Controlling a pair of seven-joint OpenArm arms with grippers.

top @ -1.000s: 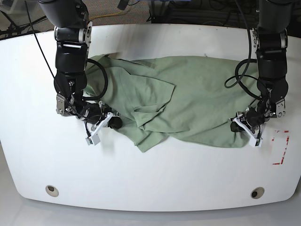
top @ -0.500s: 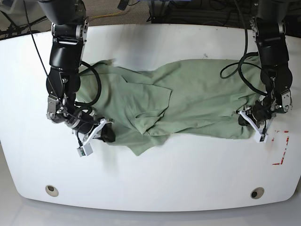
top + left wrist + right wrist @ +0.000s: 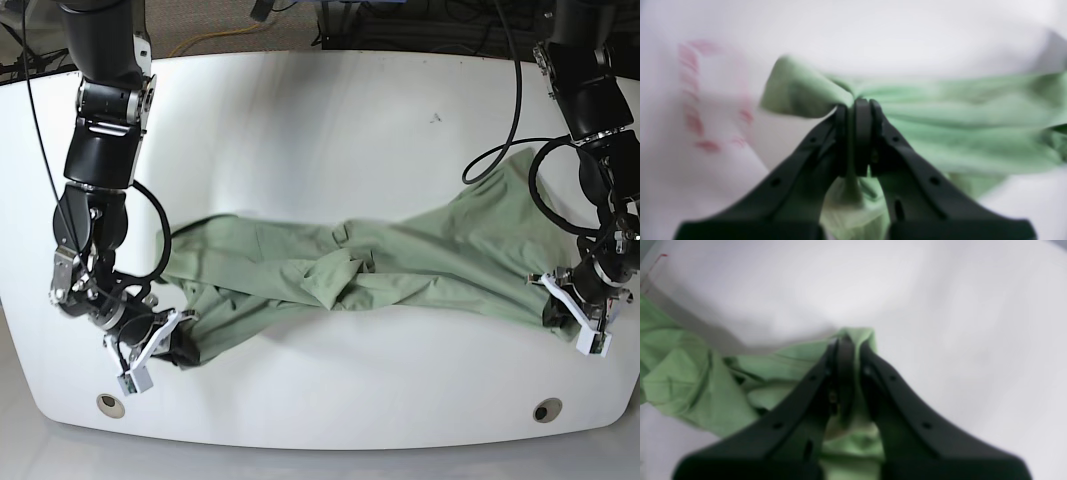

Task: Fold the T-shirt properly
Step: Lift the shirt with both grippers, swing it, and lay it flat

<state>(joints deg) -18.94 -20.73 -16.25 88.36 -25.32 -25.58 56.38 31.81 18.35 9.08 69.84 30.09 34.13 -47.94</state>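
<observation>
The desk point(image 3: 330, 110) was a broad white surface with rounded corners, and most of it lay bare: a wide band beyond the cloth toward the arms' bases, and a narrower strip along the near edge, where two small round fittings point(image 3: 111, 405) sat near the corners.

The T-shirt point(image 3: 400, 275) was drawn out into a long, rumpled band between the two end effectors, its long axis running across the desk from one to the other. It was widest toward the left end effector point(image 3: 585, 325), where a flap reached away toward that arm's base, and it bunched into folds near the middle (collar and placket could not be made out, so which end was the neck stayed unclear).

The left end effector was pressed together on a gathered corner of the cloth, a tuft poking out beyond the fingertips point(image 3: 862, 106). Just outboard of it lay a red dashed marking point(image 3: 690, 96) on the desk, close to that side edge.

The right end effector point(image 3: 150, 355) was likewise pinching a hem edge point(image 3: 857, 335) of the T-shirt, close to the near corner.
</observation>
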